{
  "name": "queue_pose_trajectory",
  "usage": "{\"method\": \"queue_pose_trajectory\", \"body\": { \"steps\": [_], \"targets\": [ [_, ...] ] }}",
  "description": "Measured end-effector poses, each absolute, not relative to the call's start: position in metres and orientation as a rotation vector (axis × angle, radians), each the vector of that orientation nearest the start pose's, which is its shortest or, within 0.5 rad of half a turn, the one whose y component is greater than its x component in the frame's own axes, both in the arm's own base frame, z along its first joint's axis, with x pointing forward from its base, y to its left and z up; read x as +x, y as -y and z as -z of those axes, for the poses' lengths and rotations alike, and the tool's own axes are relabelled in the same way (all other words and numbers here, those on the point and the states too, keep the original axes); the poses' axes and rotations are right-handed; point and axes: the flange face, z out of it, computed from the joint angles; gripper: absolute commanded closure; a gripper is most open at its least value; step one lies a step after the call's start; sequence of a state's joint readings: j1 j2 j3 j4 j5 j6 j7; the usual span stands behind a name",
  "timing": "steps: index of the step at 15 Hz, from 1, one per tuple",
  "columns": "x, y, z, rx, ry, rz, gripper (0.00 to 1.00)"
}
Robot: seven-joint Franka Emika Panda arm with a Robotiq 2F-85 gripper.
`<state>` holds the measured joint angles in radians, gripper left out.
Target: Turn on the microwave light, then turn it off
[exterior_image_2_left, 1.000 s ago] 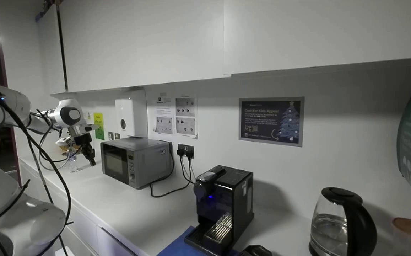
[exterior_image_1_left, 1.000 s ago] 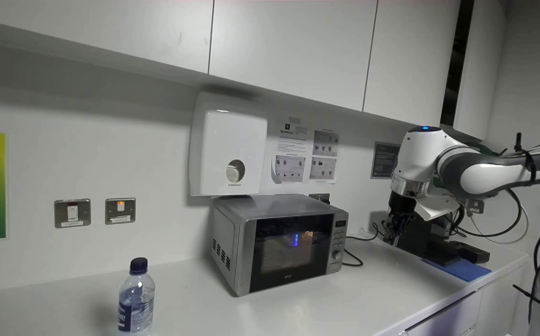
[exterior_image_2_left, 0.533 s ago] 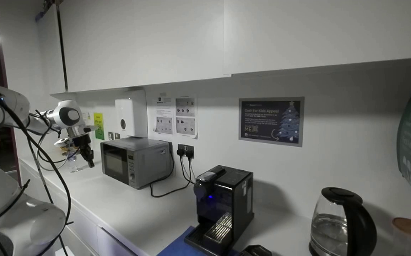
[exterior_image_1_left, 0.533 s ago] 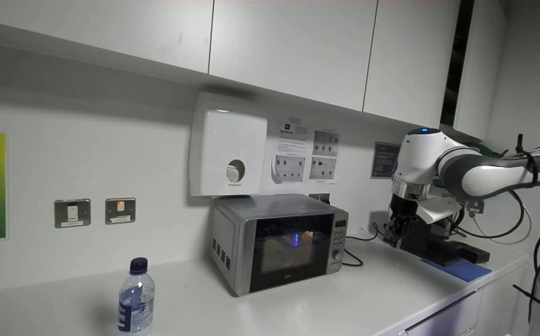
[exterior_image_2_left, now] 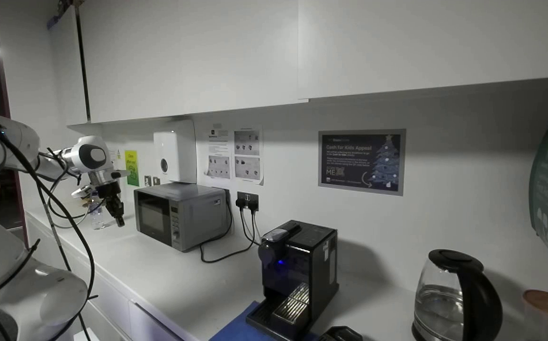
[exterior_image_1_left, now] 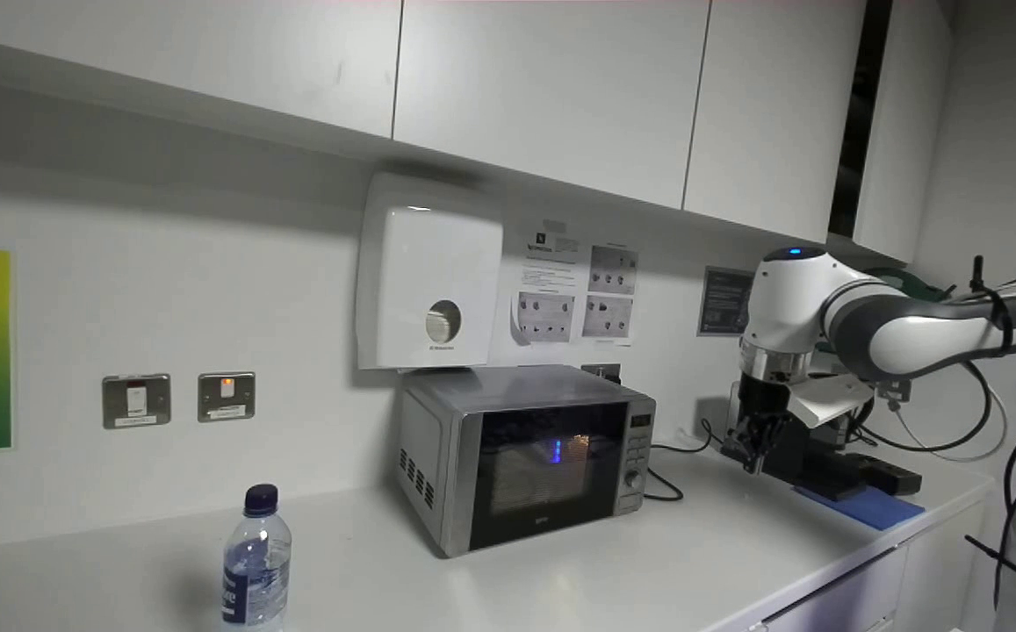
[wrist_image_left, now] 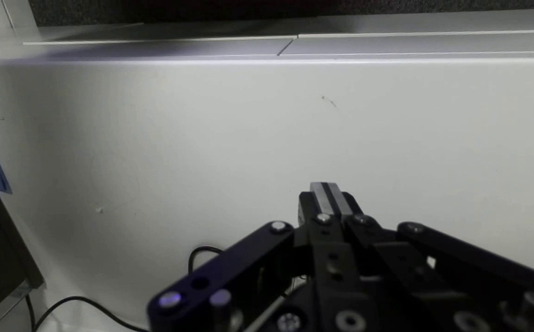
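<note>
The microwave (exterior_image_1_left: 551,391), a silver box with a dark glass door (exterior_image_1_left: 547,513), sits on the long white tabletop (exterior_image_1_left: 692,553), under the white cupboards (exterior_image_1_left: 551,88). The big robot arm (exterior_image_1_left: 916,338) stretches over the tabletop. A white box (exterior_image_1_left: 437,254) with a round window hangs on the wall (exterior_image_1_left: 297,263) above the microwave. A black coffee machine (exterior_image_2_left: 318,255) stands farther right, with a blue sheet (exterior_image_2_left: 236,327) under its front, and past it is a glass kettle (exterior_image_2_left: 437,303) with water in it. The hand (wrist_image_left: 326,186) points down over the tabletop, apart from the microwave, and its two silver tips (wrist_image_left: 320,196) are squeezed together, so it is narrow. A clear bottle (exterior_image_1_left: 256,562) with a blue cap stands to the left of the microwave. A round knob (exterior_image_1_left: 633,479) is low down on the right of the microwave's front. A tiny blue spot (exterior_image_1_left: 557,451) and a tiny orange spot (exterior_image_1_left: 580,441) shine on the dark glass.
</note>
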<state>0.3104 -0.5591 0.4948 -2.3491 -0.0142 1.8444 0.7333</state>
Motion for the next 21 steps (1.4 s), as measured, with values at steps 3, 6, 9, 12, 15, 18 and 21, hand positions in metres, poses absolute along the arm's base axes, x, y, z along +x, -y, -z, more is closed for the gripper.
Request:
{"method": "queue_pose_trajectory", "body": {
  "steps": [3,6,9,12,15,18,21],
  "targets": [
    [0.266,-0.298,-0.508,-3.333,0.003,0.288,1.00],
    [0.269,-0.292,-0.505,-3.336,-0.020,0.272,1.00],
    [0.272,-0.287,-0.502,-3.337,-0.039,0.257,1.00],
    [0.274,-0.284,-0.500,-3.338,-0.052,0.252,1.00],
    [0.275,-0.283,-0.500,-3.338,-0.059,0.252,1.00],
    [0.275,-0.283,-0.500,-3.337,-0.059,0.253,1.00],
    [0.275,-0.283,-0.501,-3.337,-0.059,0.253,1.00]
  ]
}}
